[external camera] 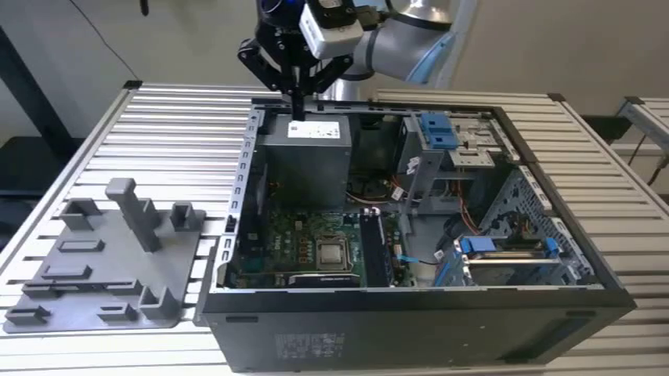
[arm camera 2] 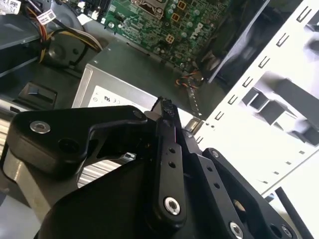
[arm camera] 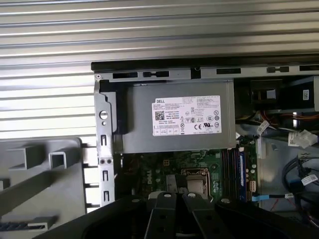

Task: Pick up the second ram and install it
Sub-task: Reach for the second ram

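My gripper (external camera: 299, 116) hangs shut over the back edge of the open computer case (external camera: 418, 309), above the grey power supply (external camera: 303, 157). In both wrist views the black fingers (arm camera 2: 167, 149) press together, with nothing visible between them at the gripper (arm camera: 174, 195). A slim blackish strip of ram (external camera: 374, 249) stands in the memory slots (arm camera: 232, 167) beside the silver processor (external camera: 334, 252), far below and in front of the gripper. I cannot tell the second ram from the stick next to it.
A grey plastic fixture (external camera: 94, 266) with a tall post (external camera: 134, 211) lies on the slatted table at the exterior view's left. Inside the case are blue-tabbed drive cages (external camera: 439, 133), loose cables (external camera: 418, 262) and the green motherboard (external camera: 287, 247).
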Tool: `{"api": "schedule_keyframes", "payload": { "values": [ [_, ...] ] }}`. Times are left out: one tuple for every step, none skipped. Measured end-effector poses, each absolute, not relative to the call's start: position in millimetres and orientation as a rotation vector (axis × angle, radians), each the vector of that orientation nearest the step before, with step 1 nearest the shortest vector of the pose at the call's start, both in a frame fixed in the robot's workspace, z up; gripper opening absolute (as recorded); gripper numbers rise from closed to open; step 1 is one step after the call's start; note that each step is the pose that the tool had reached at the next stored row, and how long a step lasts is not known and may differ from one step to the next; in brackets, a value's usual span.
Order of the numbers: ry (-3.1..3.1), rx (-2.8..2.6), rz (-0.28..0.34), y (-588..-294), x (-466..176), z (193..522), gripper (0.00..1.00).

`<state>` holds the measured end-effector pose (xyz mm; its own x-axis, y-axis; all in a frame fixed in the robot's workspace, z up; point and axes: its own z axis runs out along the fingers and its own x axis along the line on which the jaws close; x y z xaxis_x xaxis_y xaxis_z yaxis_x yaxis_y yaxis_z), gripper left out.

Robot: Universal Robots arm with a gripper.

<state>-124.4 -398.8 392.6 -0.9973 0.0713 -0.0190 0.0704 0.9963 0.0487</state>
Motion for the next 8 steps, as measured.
{"api": "schedule_keyframes", "payload": {
  "values": [
    [3.118, 0.11, 0.075, -399, -126, 393, 0.11],
    [3.118, 0.11, 0.075, -399, -127, 393, 0.11],
    [3.118, 0.11, 0.075, -399, -129, 393, 0.11],
    [3.118, 0.11, 0.075, -399, -130, 393, 0.11],
    [3.118, 0.109, 0.075, -399, -132, 393, 0.11],
    [3.118, 0.109, 0.075, -399, -133, 393, 0.11],
    [3.118, 0.108, 0.075, -399, -135, 393, 0.11],
    [3.118, 0.108, 0.075, -399, -136, 393, 0.11]
  ]
}}
